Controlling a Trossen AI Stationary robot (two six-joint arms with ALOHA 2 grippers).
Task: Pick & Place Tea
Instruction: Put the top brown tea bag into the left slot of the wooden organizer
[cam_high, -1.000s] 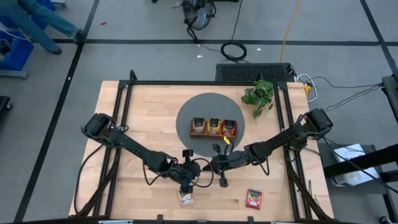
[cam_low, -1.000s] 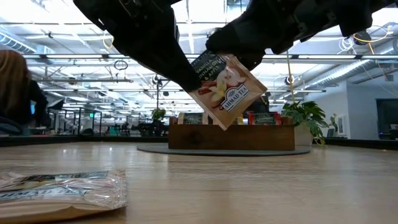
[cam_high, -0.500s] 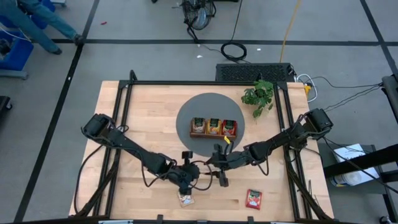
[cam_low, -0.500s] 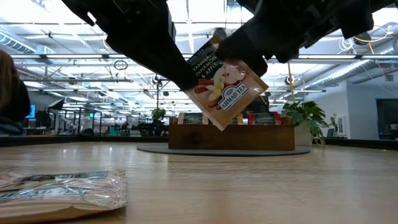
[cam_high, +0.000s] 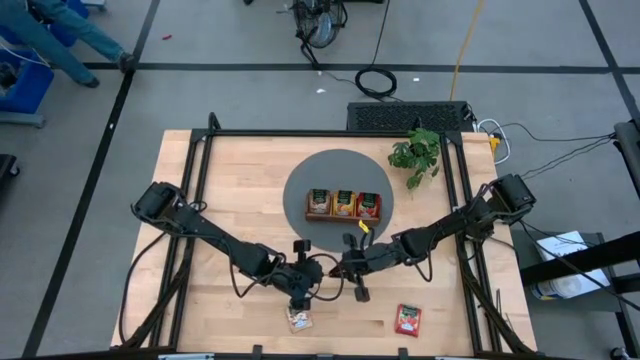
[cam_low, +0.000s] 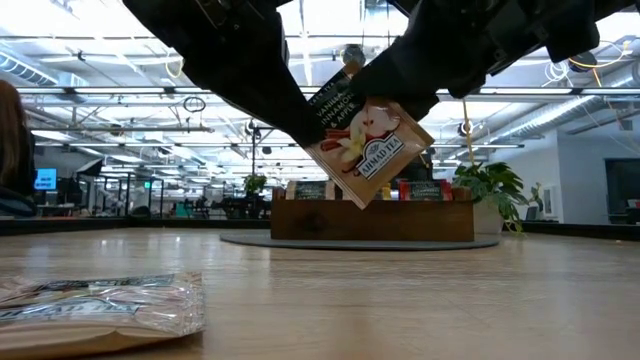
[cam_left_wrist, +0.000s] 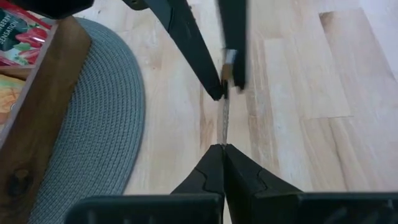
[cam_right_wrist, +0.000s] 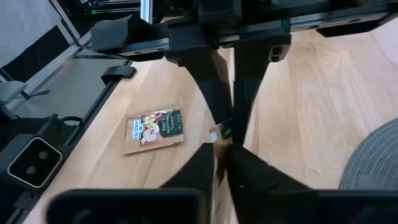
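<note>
A cream tea sachet (cam_low: 365, 145) with a dark top band hangs in the air over the table's near middle, tilted on one corner. My left gripper (cam_high: 322, 272) comes at it from the table's left and is shut on it. My right gripper (cam_high: 340, 268) comes from the right and is closing on it too. In the left wrist view the sachet (cam_left_wrist: 224, 118) shows edge-on between both pairs of fingers. Beyond them stands the wooden tray (cam_high: 343, 205) with three sachets upright in it. My left gripper pinches the sachet's upper left edge (cam_left_wrist: 224, 135) between its two fingers, slanting down from the table's left. The sachet is lifted clear and hangs tilted below the fingers. My right gripper is closing its two fingers around the sachet's upper right part (cam_low: 405, 112), coming slantwise from the table's right, opposite the left fingers (cam_right_wrist: 227, 81). The sachet (cam_right_wrist: 216, 134) stays clear of the table.
The tray stands on a round grey mat (cam_high: 338, 170). A cream sachet (cam_high: 298, 319) and a red sachet (cam_high: 408, 319) lie flat near the table's front edge. A potted plant (cam_high: 416, 152) stands at the far right. A person moves on the floor at far left.
My right gripper has tipped a little and come down over the sachet's upper right part, which it stood above a second ago. The sachet has stayed in the air between both grippers, shifting only slightly in tilt.
</note>
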